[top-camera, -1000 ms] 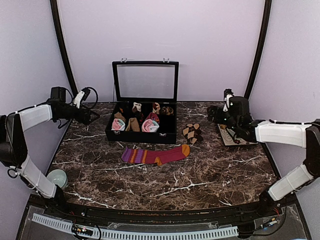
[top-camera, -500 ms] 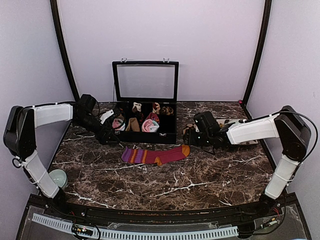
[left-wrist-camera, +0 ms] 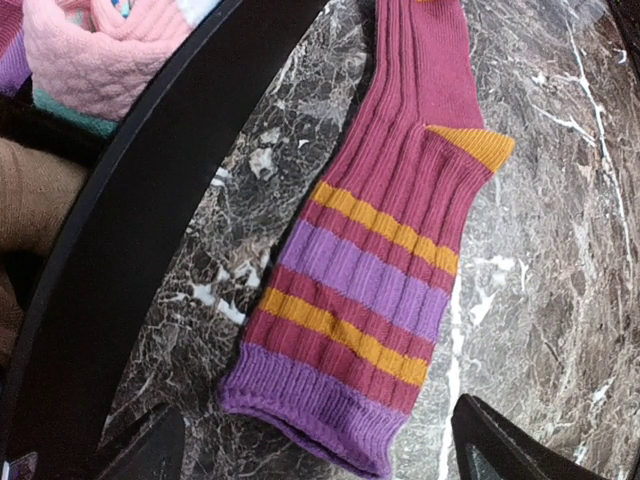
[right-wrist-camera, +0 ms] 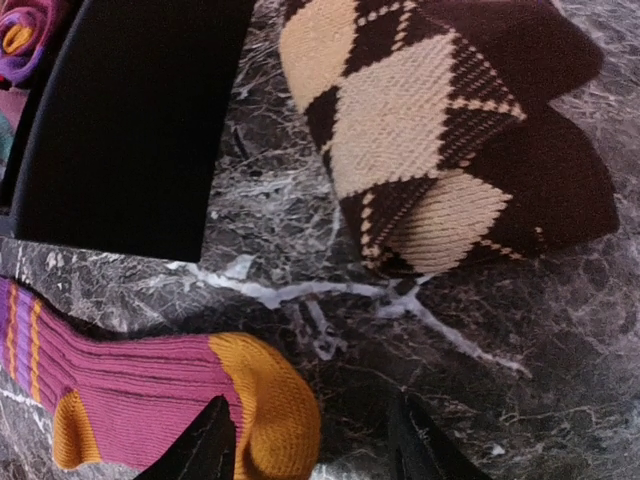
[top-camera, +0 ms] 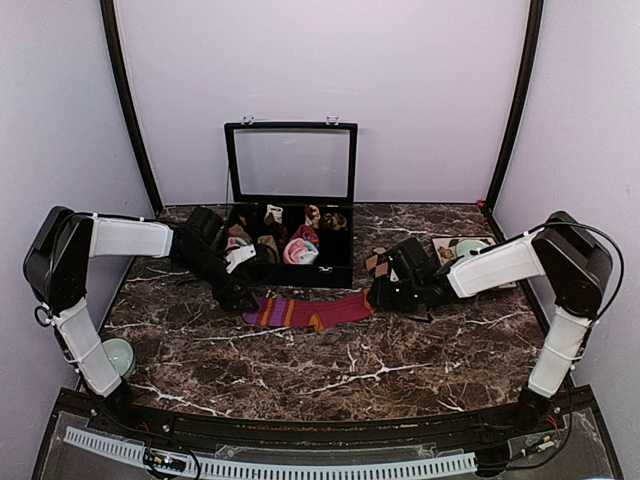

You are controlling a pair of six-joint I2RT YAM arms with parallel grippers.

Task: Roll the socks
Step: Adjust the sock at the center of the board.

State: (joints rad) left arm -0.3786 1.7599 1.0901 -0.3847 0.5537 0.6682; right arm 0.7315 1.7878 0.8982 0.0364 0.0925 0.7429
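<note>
Nothing was rolled yet: the magenta sock [top-camera: 312, 311] lay flat, full length, mid-table [top-camera: 400, 360] just in front of the black box [top-camera: 290, 270], and the brown diamond sock [right-wrist-camera: 440, 130] lay unrolled by the box's right front corner. The left gripper [left-wrist-camera: 320, 450] hung wide apart over the purple cuff; the right gripper [right-wrist-camera: 315, 440] stood apart around the orange toe, not clamped. Both rolls were left to do

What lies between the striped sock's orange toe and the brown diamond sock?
Only bare marble tabletop separates orange toe and diamond sock, per the right wrist view.
</note>
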